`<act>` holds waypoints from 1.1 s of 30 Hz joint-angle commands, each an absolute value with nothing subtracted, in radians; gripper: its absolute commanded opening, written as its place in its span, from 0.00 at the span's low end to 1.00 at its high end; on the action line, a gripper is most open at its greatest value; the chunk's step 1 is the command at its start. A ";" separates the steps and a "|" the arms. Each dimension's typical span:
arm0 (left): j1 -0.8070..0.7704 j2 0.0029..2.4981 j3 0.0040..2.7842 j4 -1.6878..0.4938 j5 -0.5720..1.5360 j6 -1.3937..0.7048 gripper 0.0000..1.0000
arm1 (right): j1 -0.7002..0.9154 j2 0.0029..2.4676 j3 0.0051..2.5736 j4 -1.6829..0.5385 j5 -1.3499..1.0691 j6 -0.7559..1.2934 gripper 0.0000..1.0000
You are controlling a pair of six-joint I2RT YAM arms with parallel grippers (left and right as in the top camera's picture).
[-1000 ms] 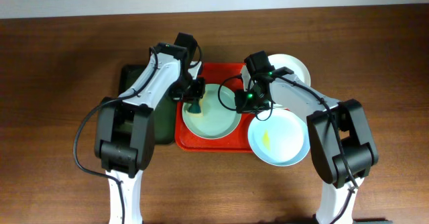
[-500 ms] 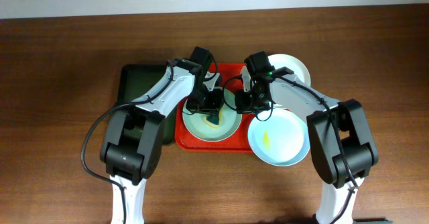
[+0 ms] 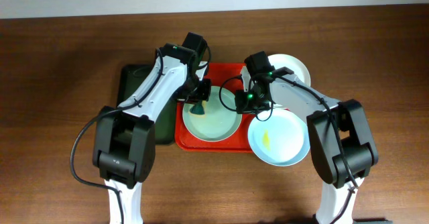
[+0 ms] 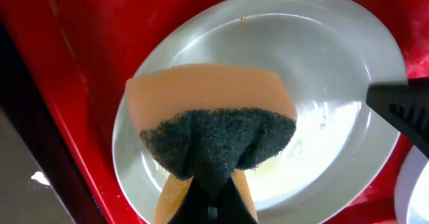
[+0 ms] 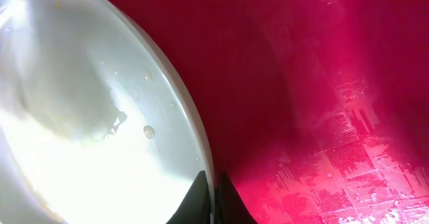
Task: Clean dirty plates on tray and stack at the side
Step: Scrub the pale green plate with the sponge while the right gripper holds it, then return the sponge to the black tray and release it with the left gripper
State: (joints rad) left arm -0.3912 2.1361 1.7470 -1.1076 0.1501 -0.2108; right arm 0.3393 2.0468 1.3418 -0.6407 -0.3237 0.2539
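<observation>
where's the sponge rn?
Overhead, centre: the sponge is pinched in the left end effector over the left part of the mint plate, on the red tray.

white plate point(image 3: 295, 66) partly behind right arm point(image 3: 301, 98) (overhead), tray point(image 3: 228, 70) mostly covered

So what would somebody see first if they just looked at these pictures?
Probably the bright red tray mid-table, with a mint green plate on it. The left gripper holds an orange-and-dark sponge over that plate, while the right gripper pinches its rim. A blue plate with a yellow smear sits at the tray's right.
</observation>
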 commanded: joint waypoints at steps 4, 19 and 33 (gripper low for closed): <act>-0.378 2.239 1.755 -1.100 0.123 -0.239 0.00 | 0.347 2.067 1.312 -0.650 -0.303 0.242 0.04; -0.435 2.416 1.755 -1.067 0.746 -0.065 0.00 | 0.347 2.067 1.312 -0.650 -0.303 0.242 0.04; -0.331 2.097 1.921 -1.213 0.222 -0.090 0.00 | 0.347 2.067 1.312 -0.650 -0.303 0.243 0.04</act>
State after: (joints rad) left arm -0.3397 2.2177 1.8915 -1.1923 0.3828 -0.0906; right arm 0.3370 2.0468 1.3411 -0.6441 -0.3237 0.2539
